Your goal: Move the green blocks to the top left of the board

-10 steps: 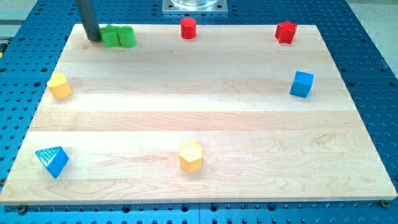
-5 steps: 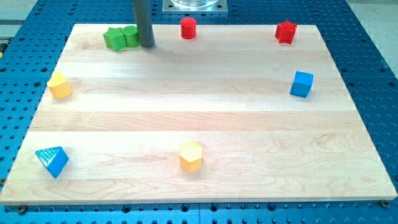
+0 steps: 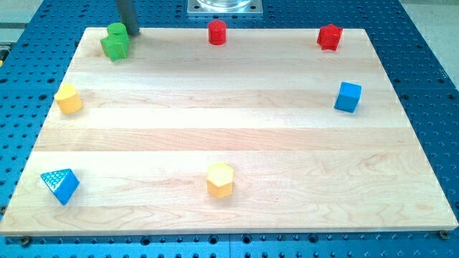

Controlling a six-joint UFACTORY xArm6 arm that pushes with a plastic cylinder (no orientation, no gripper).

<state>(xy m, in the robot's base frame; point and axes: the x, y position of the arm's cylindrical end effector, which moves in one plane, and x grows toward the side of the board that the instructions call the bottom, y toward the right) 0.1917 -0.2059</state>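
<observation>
Two green blocks sit touching at the board's top left corner: a green star-like block point(image 3: 113, 47) in front and a green cylinder point(image 3: 117, 31) just behind it. My tip point(image 3: 133, 32) is at the board's top edge, right beside the green cylinder on its right, touching or nearly touching it. The rod rises out of the view's top.
A red cylinder point(image 3: 216, 32) stands at top centre and a red star-shaped block point(image 3: 329, 36) at top right. A blue cube point(image 3: 348, 97) is at the right edge. A yellow block point(image 3: 68, 99) is at left, a blue triangle point(image 3: 60, 184) at bottom left, a yellow hexagon point(image 3: 220, 179) at bottom centre.
My tip went from the greens' left to their right, then back left along the top edge. The green blocks slid left and turned from side by side to one behind the other.
</observation>
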